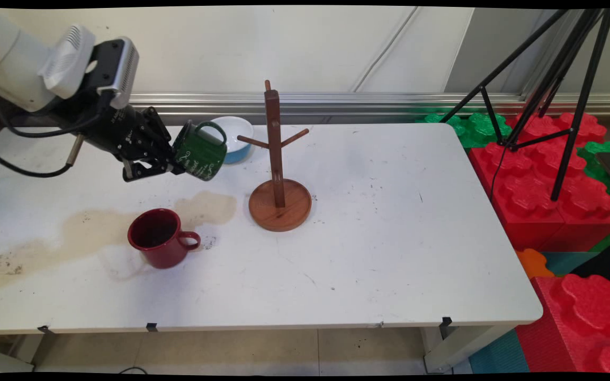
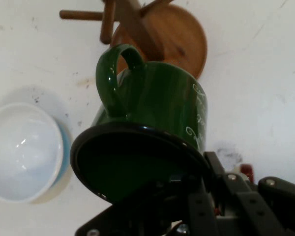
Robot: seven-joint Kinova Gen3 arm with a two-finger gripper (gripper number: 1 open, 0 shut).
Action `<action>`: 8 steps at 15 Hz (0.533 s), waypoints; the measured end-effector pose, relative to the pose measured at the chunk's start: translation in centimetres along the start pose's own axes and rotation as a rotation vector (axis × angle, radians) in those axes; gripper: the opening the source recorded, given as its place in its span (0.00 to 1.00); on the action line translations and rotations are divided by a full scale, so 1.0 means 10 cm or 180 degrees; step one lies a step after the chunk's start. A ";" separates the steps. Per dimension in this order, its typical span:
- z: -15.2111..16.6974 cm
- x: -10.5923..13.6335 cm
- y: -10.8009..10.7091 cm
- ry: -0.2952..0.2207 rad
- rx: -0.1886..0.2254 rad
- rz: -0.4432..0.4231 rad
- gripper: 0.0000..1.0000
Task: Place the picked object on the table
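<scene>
My gripper [image 1: 175, 159] is shut on the rim of a green mug [image 1: 200, 151] with white lettering, held tilted in the air above the table, its handle pointing toward the wooden mug tree [image 1: 276, 159]. In the hand view the green mug [image 2: 152, 118] fills the centre, its dark mouth facing me and its handle up. The mug tree's base [image 2: 179, 34] and pegs lie just beyond it. A red mug [image 1: 159, 238] stands upright on the table below and in front of the gripper.
A white bowl with a blue outside [image 1: 233, 137] sits behind the held mug, also the bowl [image 2: 24, 152] in the hand view. A brown stain [image 1: 72, 233] spreads across the table's left. Red and green foam blocks [image 1: 538, 174] and a black tripod [image 1: 559, 79] stand right.
</scene>
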 end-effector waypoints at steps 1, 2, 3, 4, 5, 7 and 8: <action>0.04 0.00 -0.04 -0.0052 0.0007 0.0026 0.00; 0.09 -0.01 -0.09 -0.0115 0.0011 0.0054 0.00; 0.14 -0.02 -0.14 -0.0177 0.0015 0.0082 0.00; 0.19 -0.02 -0.18 -0.0229 0.0021 0.0104 0.00; 0.25 -0.02 -0.23 -0.0287 0.0030 0.0121 0.00; 0.37 -0.02 -0.30 -0.0386 0.0054 0.0142 0.00; 0.40 -0.02 -0.32 -0.0414 0.0061 0.0147 0.00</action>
